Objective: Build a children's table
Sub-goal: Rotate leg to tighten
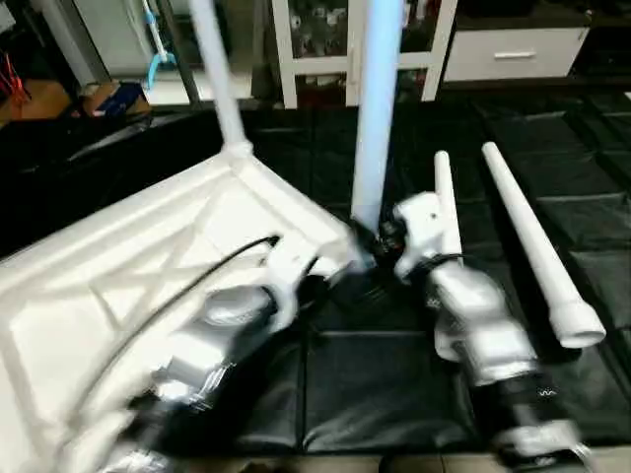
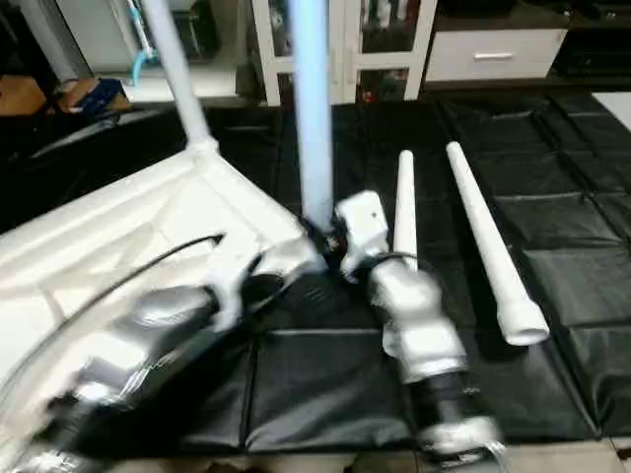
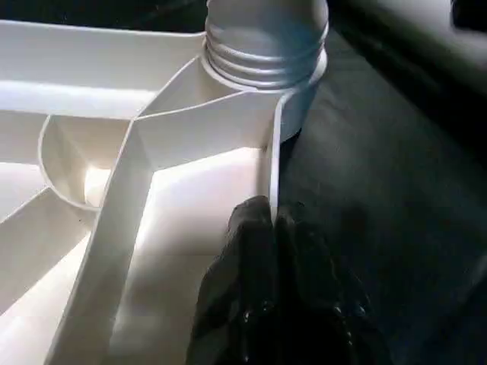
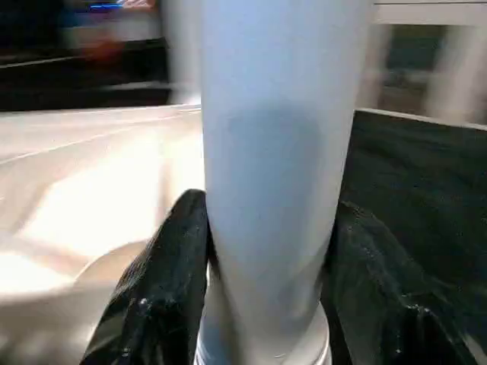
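The white tabletop (image 1: 118,266) lies upside down and tilted on the black mat, its ribbed underside facing up. One leg (image 1: 219,79) stands upright in the far corner socket. A second leg (image 1: 375,118) stands in the near right corner socket (image 3: 300,91). My right gripper (image 4: 266,220) has a black finger on each side of this leg's base (image 4: 266,114), touching it. My left gripper (image 3: 270,217) is pinched shut on the tabletop's rim (image 3: 272,152) just beside that socket. Two loose legs (image 1: 447,197) (image 1: 532,246) lie on the mat to the right.
Black floor mats (image 1: 385,384) cover the ground in front and to the right. White cabinets (image 1: 296,49) and a white drawer unit (image 1: 513,49) stand along the back. Boxes and clutter (image 1: 118,97) sit at the back left.
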Tool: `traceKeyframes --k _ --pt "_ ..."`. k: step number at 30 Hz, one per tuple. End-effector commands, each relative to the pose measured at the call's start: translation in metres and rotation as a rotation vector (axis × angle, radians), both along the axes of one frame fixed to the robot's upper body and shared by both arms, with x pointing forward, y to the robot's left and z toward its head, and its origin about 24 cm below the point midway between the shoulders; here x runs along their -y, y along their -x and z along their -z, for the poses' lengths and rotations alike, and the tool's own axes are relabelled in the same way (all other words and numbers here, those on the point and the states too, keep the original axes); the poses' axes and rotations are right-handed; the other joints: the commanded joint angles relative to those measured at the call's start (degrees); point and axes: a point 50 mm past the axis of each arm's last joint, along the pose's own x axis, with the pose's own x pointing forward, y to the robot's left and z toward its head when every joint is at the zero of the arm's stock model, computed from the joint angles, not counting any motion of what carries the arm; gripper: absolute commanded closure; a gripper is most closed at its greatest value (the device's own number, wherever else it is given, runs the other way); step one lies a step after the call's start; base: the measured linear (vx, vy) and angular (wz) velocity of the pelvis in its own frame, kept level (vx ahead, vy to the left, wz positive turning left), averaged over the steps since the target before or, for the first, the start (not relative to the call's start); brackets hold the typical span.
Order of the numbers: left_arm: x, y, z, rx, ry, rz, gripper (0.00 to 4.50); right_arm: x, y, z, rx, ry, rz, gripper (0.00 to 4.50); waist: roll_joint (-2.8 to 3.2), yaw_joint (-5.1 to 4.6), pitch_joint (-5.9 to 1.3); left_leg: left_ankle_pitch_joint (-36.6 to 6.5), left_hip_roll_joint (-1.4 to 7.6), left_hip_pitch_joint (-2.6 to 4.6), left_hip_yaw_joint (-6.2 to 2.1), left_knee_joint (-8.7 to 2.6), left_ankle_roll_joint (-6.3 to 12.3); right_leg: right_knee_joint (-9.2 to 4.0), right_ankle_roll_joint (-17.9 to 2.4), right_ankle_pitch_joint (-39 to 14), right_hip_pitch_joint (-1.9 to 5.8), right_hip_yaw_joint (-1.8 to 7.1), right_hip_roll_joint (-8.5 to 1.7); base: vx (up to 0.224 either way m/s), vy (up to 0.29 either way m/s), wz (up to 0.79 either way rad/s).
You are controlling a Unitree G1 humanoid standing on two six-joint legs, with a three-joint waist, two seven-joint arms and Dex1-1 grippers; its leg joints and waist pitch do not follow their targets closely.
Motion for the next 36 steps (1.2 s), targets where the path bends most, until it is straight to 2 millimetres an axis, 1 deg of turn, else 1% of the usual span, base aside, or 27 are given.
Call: traceKeyframes --k 1,2,4,6,7,9,10,12,13,14,15,16,18,19,20,21,22,24,25,26,27,28,29,31,33,34,36 --pt "-0.008 -0.007 0.01 -0.006 -0.033 -0.11 4.5 0.008 0.01 0.045 -0.204 0.053 0.118 2.65 -0.6 -0.37 -1.75 -29.99 3.56 1.71 -3.41 -6.08 -2.79 -5.83 -4.44 -36.95 -0.29 1.01 -3.19 -0.051 0.017 -0.03" --pt "-0.002 -0.011 0.006 0.018 -0.028 -0.116 4.5 -0.008 0.01 0.04 -0.18 -0.004 0.067 2.65 -0.52 -0.56 -1.57 -31.16 3.61 1.57 -3.47 -6.34 -2.58 -6.09 -3.92 -36.72 -0.5 0.93 -3.09 0.0 0.0 0.0" --pt "-0.001 -0.011 0.005 0.022 -0.028 -0.115 4.5 -0.012 0.01 0.037 -0.168 -0.027 0.039 2.65 -0.48 -0.44 -1.75 -32.33 3.69 1.96 -3.56 -6.64 -2.52 -6.31 -3.55 -34.2 -0.5 0.77 -2.91 0.0 0.0 0.0" --pt "-0.002 -0.01 0.005 0.016 -0.031 -0.104 4.5 -0.015 0.011 0.031 -0.137 -0.071 -0.018 2.65 -0.38 -0.35 -1.82 -31.47 3.85 1.59 -3.57 -6.99 -2.37 -6.1 -4.37 -30.79 -0.15 0.88 -3.03 0.0 0.0 0.0" --pt "-0.003 -0.009 0.006 0.012 -0.038 -0.096 4.5 -0.018 0.012 0.025 -0.118 -0.118 -0.068 2.3 -0.37 -0.35 -1.96 -30.95 3.89 1.47 -3.52 -7.07 -2.18 -6.0 -4.76 -29.24 0.07 0.91 -3.03 0.0 0.0 0.0" --pt "-0.008 -0.005 0.009 -0.002 -0.055 -0.064 4.5 -0.016 0.015 0.014 -0.051 -0.148 -0.128 1.95 -0.52 -0.04 -2.19 -27.45 4.16 1.02 -3.31 -7.16 -1.4 -5.54 -6.35 -23.4 0.45 1.28 -3.19 0.0 0.0 0.0" --pt "-0.009 -0.002 0.01 -0.006 -0.057 -0.041 4.5 -0.014 0.015 0.011 -0.032 -0.142 -0.139 1.95 -0.59 0.12 -2.46 -22.13 4.3 0.31 -2.95 -6.92 0.13 -4.86 -8.67 -16.57 1.06 1.54 -3.4 0.0 0.0 0.0" --pt "-0.013 0.004 0.012 -0.026 -0.062 0.002 4.5 -0.008 0.014 0.006 -0.007 -0.13 -0.155 1.89 -0.88 0.0 -2.58 -18.71 4.24 -0.3 -2.71 -6.7 1.88 -4.44 -10.48 -14.12 1.5 1.51 -3.57 0.0 0.0 0.0" --pt "-0.017 0.012 0.015 -0.046 -0.068 0.07 4.5 -0.002 0.014 0.001 -0.007 -0.143 -0.201 1.52 -0.78 0.07 -2.64 -18.16 4.26 -0.32 -2.76 -6.6 2.32 -4.4 -10.85 -14.5 1.64 1.45 -3.73 0.0 0.0 0.0" --pt "-0.019 0.017 0.016 -0.058 -0.071 0.111 4.5 0.002 0.014 -0.003 -0.013 -0.149 -0.256 1.5 -0.81 0.05 -2.82 -17.11 4.33 -0.48 -2.83 -6.45 3.29 -4.27 -11.39 -15.15 1.87 1.4 -3.94 0.051 -0.019 -0.09" --pt "-0.021 0.019 0.017 -0.064 -0.072 0.13 4.5 0.003 0.015 -0.004 -0.015 -0.142 -0.282 1.5 -0.8 -0.05 -2.84 -16.45 4.31 -0.52 -2.83 -6.38 3.85 -4.25 -11.75 -15.01 1.95 1.38 -3.92 0.063 -0.028 -0.05" --pt "-0.026 0.026 0.019 -0.086 -0.078 0.183 4.5 0.008 0.016 -0.007 -0.02 -0.117 -0.359 1.33 -0.68 0.3 -2.87 -14.36 4.39 -0.02 -2.51 -6.04 5.05 -4.28 -12.57 -13.27 1.51 1.37 -3.72 0.063 -0.028 -0.05" --pt "-0.028 0.03 0.02 -0.094 -0.078 0.205 4.5 0.011 0.017 -0.007 -0.026 -0.096 -0.391 1.19 -0.63 0.48 -2.97 -12.11 4.37 0.34 -2.18 -5.72 5.87 -4.03 -13.58 -10.53 1.23 1.38 -3.5 0.075 -0.029 0.07" --pt "-0.034 0.035 0.021 -0.115 -0.077 0.227 4.5 0.02 0.019 -0.007 -0.047 -0.069 -0.455 1.19 -0.64 0.6 -2.92 -10.32 4.36 0.35 -1.99 -5.49 6.61 -3.73 -14.57 -8.5 1.13 1.45 -3.4 0.076 -0.027 0.08" --pt "-0.039 0.04 0.021 -0.134 -0.077 0.259 4.5 0.029 0.022 -0.005 -0.072 -0.024 -0.516 1.19 -0.69 0.73 -3.38 -7.28 4.26 0.1 -2.13 -5.03 7.75 -2.87 -15.92 -4.66 1.82 1.27 -3.52 0.073 -0.018 0.03" --pt "-0.039 0.04 0.021 -0.134 -0.077 0.259 4.5 0.029 0.022 -0.005 -0.072 -0.024 -0.516 1.19 -0.57 0.99 -3.59 -5.38 4.28 0.22 -2.12 -4.86 8.46 -2.52 -16.53 -2.24 1.88 1.18 -3.43 0.07 -0.011 0.01" --pt "-0.045 0.045 0.021 -0.155 -0.079 0.289 4.5 0.04 0.024 -0.002 -0.093 0.029 -0.564 1.19 -0.73 1.27 -3.84 0.81 4.04 0.23 -1.88 -4.09 11.02 -1.69 -18.02 5.22 1.87 1.17 -3.33 0.07 -0.011 0.01" --pt "-0.046 0.046 0.021 -0.161 -0.079 0.296 4.5 0.042 0.025 -0.001 -0.1 0.041 -0.574 1.19 -0.76 1.72 -4.14 5.58 4.02 0.13 -1.88 -3.48 13.81 -1.06 -18.91 9.71 1.81 1.12 -3.35 0.027 -0.003 0.01" --pt "-0.049 0.047 0.02 -0.165 -0.079 0.302 4.5 0.046 0.026 0.0 -0.114 0.053 -0.598 1.19 -0.8 1.81 -4.09 6.74 3.99 -0.09 -1.87 -3.22 14.95 -0.88 -19.29 10.17 1.75 1.06 -3.4 0.0 0.0 0.0" --pt "-0.05 0.048 0.02 -0.166 -0.078 0.305 4.5 0.048 0.027 0.0 -0.123 0.059 -0.615 1.19 -0.86 1.87 -3.98 6.34 4.01 -0.19 -1.86 -3.17 15.17 -0.95 -19.35 9.32 1.69 1.08 -3.47 0.0 0.0 0.0" --pt "-0.052 0.048 0.019 -0.168 -0.081 0.313 4.5 0.051 0.027 0.001 -0.136 0.065 -0.629 1.19 -0.98 1.88 -3.85 5.5 4.02 -0.33 -1.85 -3.15 15.19 -1.01 -19.3 8.1 1.72 1.12 -3.57 0.0 0.0 0.0" --pt "-0.053 0.049 0.018 -0.168 -0.082 0.316 4.5 0.052 0.027 0.002 -0.143 0.08 -0.641 1.19 -0.96 1.91 -3.59 1.63 4.26 -0.29 -1.99 -3.51 14.49 -1.5 -18.81 1.61 1.85 0.95 -3.69 0.0 0.0 0.0" --pt "-0.054 0.049 0.018 -0.169 -0.082 0.319 4.5 0.053 0.027 0.002 -0.147 0.09 -0.648 1.19 -0.86 1.91 -3.48 0.35 4.35 -0.17 -1.99 -3.64 13.97 -1.68 -18.58 -0.57 1.77 0.93 -3.64 0.0 0.0 0.0" --pt "-0.054 0.049 0.017 -0.169 -0.082 0.326 4.5 0.052 0.027 0.003 -0.154 0.078 -0.657 1.19 -0.73 1.69 -2.75 -6.45 4.62 0.16 -1.98 -4.49 10.77 -2.66 -17.36 -9.7 1.48 1.0 -3.44 0.0 0.0 0.0" --pt "-0.054 0.05 0.017 -0.17 -0.079 0.332 4.5 0.05 0.026 0.003 -0.152 0.062 -0.663 1.19 -0.64 1.56 -2.5 -10.5 4.66 0.39 -2.01 -4.89 8.46 -3.09 -16.46 -13.9 1.39 1.05 -3.42 0.0 0.0 0.0" --pt "-0.053 0.05 0.017 -0.173 -0.075 0.341 4.5 0.048 0.025 0.004 -0.14 0.041 -0.655 1.33 -0.7 1.43 -2.56 -13.18 4.56 0.51 -2.14 -5.12 5.88 -3.26 -15.19 -15.96 1.44 1.22 -3.47 0.0 0.0 0.0" --pt "-0.052 0.051 0.017 -0.173 -0.074 0.343 4.5 0.047 0.025 0.004 -0.135 0.036 -0.652 1.44 -0.72 1.35 -2.62 -13.38 4.52 0.52 -2.15 -5.28 4.82 -3.24 -14.93 -15.43 1.41 1.31 -3.41 0.0 0.0 0.0"
